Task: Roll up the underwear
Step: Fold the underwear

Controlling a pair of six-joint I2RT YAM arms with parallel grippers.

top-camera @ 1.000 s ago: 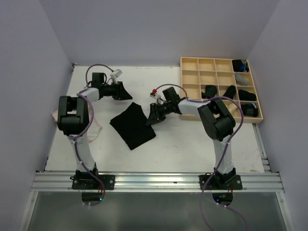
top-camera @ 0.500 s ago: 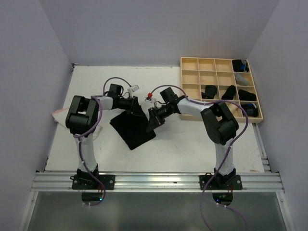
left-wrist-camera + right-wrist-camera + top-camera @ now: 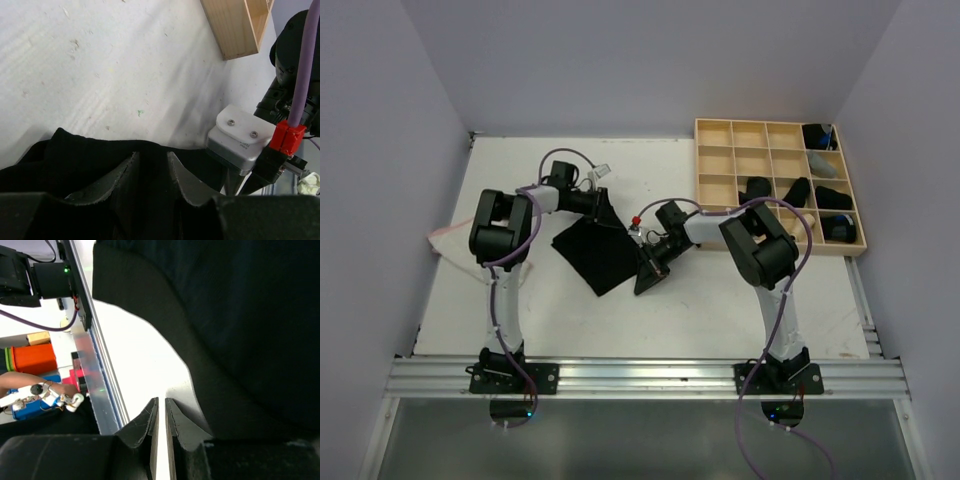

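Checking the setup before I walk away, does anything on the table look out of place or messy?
One thing: a whitish cloth hangs off the table's left edge. The black underwear lies flat mid-table.

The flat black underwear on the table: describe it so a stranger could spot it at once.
On the white table, look left of the pale wooden grid tray, between the two arms. The black underwear lies spread flat like a tilted square, unlike the small dark bundles tucked in the tray's compartments.

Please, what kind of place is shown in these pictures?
Probably a robot test cell in a lab, not a home: a white table enclosed by plain walls, two arms bolted to a metal rail, and a wooden grid tray beside black underwear.
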